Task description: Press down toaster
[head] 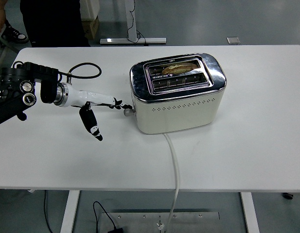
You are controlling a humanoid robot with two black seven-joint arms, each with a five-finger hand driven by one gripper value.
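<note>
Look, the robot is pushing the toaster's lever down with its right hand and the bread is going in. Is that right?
Not quite. In the head view it is the left hand, coming in from the left edge, that presses the lever on the toaster. The bread does sit low in its slot.

- White table (247, 141): fills most of the view; its near edge runs across the lower part of the picture.
- Table legs (70, 211): white, one at lower left, one at lower right, below the near edge.
- Floor plate (164, 216): grey metal, beneath the table, centre bottom.
- Black cable (103, 216): lies on the floor just left of the plate.
- Person (52, 22): dark clothing, standing beyond the far left corner of the table.
- Cardboard box (89, 24): on the floor beside the person.
- Floor socket plate (233, 41): small, square, beyond the far edge.
</note>
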